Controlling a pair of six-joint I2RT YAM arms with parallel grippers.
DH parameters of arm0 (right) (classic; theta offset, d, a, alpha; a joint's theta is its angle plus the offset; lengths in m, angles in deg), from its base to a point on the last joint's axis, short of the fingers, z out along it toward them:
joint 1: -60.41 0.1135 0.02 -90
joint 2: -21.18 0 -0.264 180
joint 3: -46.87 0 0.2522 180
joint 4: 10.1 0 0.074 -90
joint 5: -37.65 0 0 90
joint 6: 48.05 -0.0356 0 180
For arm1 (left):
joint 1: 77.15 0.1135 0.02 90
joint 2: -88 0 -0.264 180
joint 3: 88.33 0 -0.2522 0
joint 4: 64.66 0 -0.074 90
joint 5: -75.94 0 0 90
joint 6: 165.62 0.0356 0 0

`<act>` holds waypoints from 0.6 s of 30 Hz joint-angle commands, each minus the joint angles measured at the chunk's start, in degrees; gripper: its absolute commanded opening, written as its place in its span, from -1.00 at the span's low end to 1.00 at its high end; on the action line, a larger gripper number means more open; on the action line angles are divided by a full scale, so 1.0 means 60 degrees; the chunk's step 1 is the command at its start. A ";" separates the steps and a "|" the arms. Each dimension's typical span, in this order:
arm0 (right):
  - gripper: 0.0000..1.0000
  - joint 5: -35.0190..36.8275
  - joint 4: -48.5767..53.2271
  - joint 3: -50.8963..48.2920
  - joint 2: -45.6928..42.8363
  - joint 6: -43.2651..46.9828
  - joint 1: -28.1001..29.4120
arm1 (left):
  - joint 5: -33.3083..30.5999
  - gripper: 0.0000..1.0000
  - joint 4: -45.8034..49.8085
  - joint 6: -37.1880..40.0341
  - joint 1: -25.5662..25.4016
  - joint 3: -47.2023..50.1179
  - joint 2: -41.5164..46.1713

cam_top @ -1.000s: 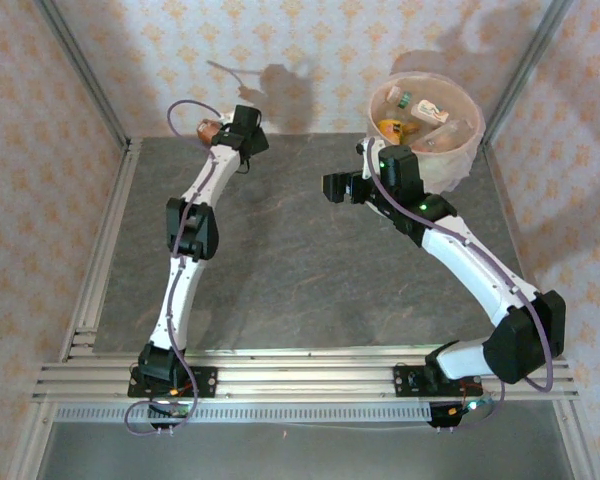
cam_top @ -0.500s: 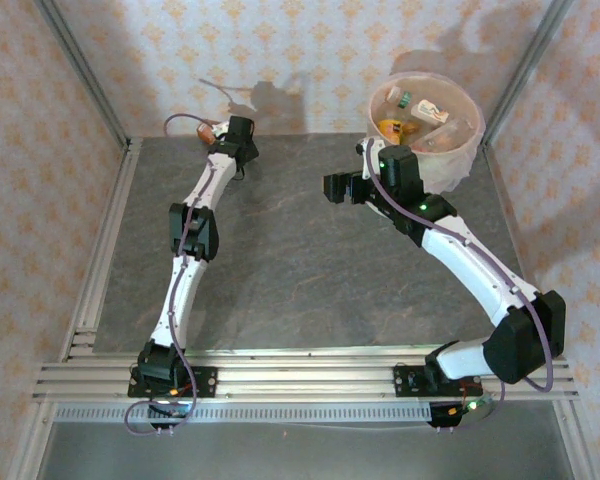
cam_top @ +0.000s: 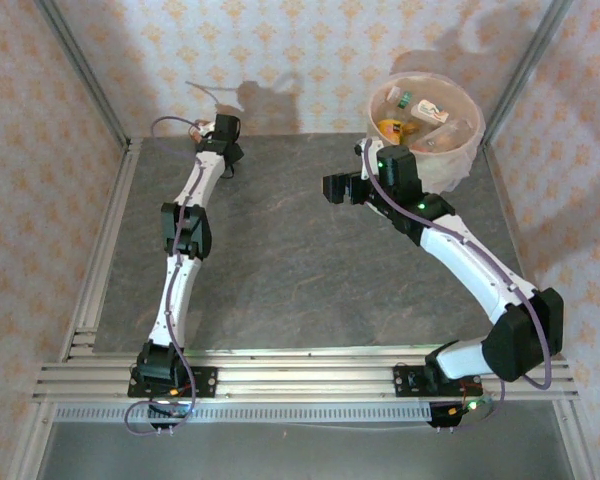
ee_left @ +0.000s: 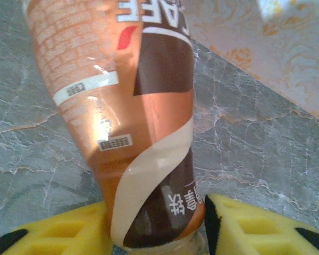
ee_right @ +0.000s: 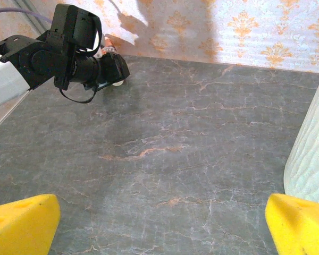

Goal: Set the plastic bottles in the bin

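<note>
A brown-and-orange labelled plastic bottle [ee_left: 122,106] lies on the grey table in the far left corner, next to the wall. My left gripper [ee_left: 157,228] is shut on its neck end, a yellow finger pressed to each side. From above, the same bottle [cam_top: 197,128] pokes out past the left gripper [cam_top: 212,129]. The white bin [cam_top: 460,160] stands at the far right with several bottles [cam_top: 420,115] inside. My right gripper [cam_top: 336,187] hovers left of the bin, open with nothing between its yellow fingertips [ee_right: 21,223].
The bin's ribbed white wall [ee_right: 311,154] is close on the right in the right wrist view. The left arm [ee_right: 53,58] reaches toward the patterned back wall. Metal frame rails [cam_top: 105,240] edge the table on the left.
The left arm stretched farther toward the far left corner, and its jaws closed from wide open onto the bottle. The right arm stayed still.
</note>
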 commanded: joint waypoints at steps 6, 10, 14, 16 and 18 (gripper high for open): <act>0.99 0.0284 0.0093 0.0050 -0.0594 -0.0117 0.0046 | 0.0645 -0.30 0.0090 0.0989 -0.0008 0.2314 0.1572; 0.98 0.0290 -0.0101 -0.0126 -0.0807 -0.0714 0.0037 | 0.1132 -0.39 -0.1168 0.1758 -0.0395 0.5122 0.3719; 0.98 0.0463 -0.0489 -0.0370 -0.1096 -0.2105 0.0036 | 0.1887 -0.45 -0.3378 0.2346 -0.1191 0.9054 0.6824; 0.98 0.0496 -0.0543 -0.0356 -0.1126 -0.2727 0.0037 | 0.2199 -0.47 -0.4256 0.2444 -0.1673 1.0794 0.8397; 0.98 0.0432 -0.0543 -0.0274 -0.1075 -0.3228 0.0036 | 0.2496 -0.49 -0.4802 0.2442 -0.2100 1.2193 0.9729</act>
